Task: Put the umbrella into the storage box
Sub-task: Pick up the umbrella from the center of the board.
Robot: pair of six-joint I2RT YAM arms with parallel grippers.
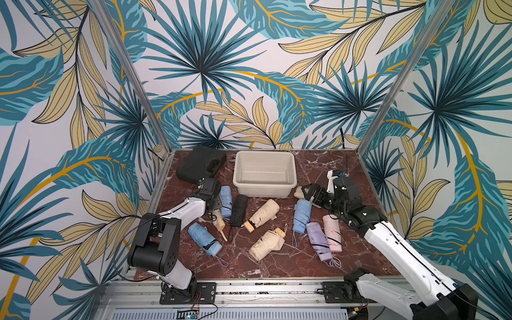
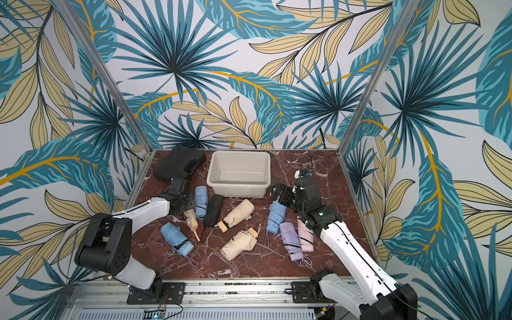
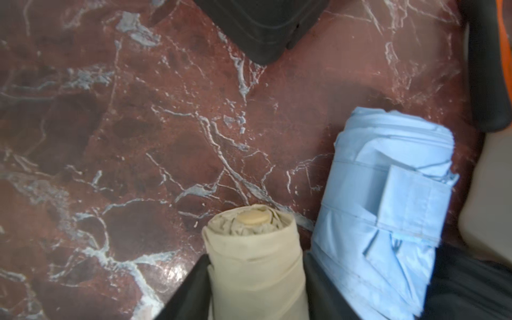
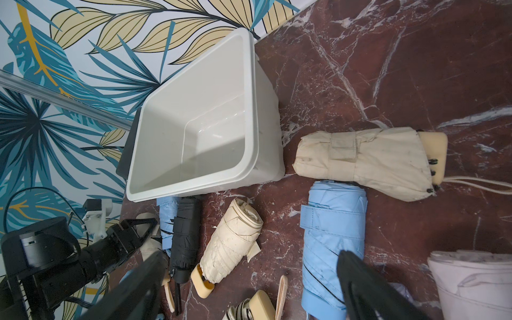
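The marble counter (image 1: 277, 263) held an empty storage box (image 1: 264, 171) beyond the pincers; left pincer (image 3: 256, 255) pinched a beige umbrella (image 3: 257, 279), right pincer (image 1: 310, 193) stood spread; nothing stowed.

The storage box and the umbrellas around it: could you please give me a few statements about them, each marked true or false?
1. The storage box is empty. True.
2. The black umbrella lies inside the box. False: it lies on the table, in front of the box.
3. The left gripper has a beige umbrella between its jaws. True.
4. The right gripper grips a pink umbrella. False: its jaws stand wide open and hold nothing, near a light blue umbrella.
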